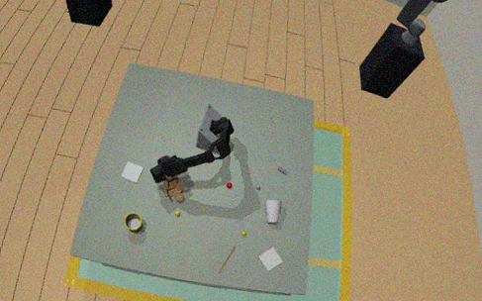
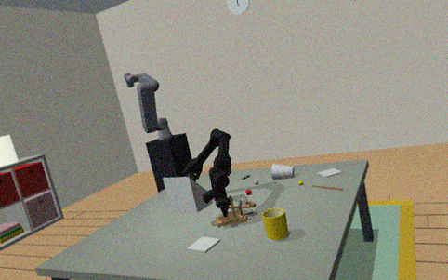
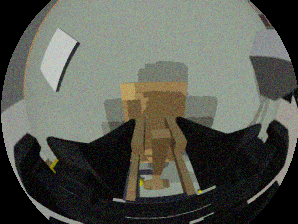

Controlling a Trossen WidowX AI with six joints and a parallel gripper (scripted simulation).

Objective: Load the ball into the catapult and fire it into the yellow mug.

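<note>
The wooden catapult [image 1: 174, 189] [image 2: 232, 219] [image 3: 155, 100] stands on the grey table. My gripper [image 3: 156, 121] points down at it and is shut on its wooden frame, one black finger against each side rail. The yellow mug [image 1: 133, 223] [image 2: 275, 224] stands upright, beyond the catapult towards the table's near left corner in the top view. A red ball [image 1: 229, 185] [image 2: 248, 192] lies on the table to the right of the catapult. One yellow ball [image 1: 178, 213] lies close to the catapult; another yellow ball [image 1: 244, 233] [image 2: 300, 182] lies farther right. The catapult's cup is partly hidden.
A grey wedge-shaped block [image 1: 205, 137] [image 2: 181, 194] stands near the arm's base. A white cup [image 1: 272, 211] [image 2: 283, 171] lies on its side at the right. White squares [image 1: 132, 171] [image 1: 270, 258], a thin stick [image 1: 227, 260] [image 2: 328, 188] and a small grey piece [image 1: 282, 171] also lie on the table.
</note>
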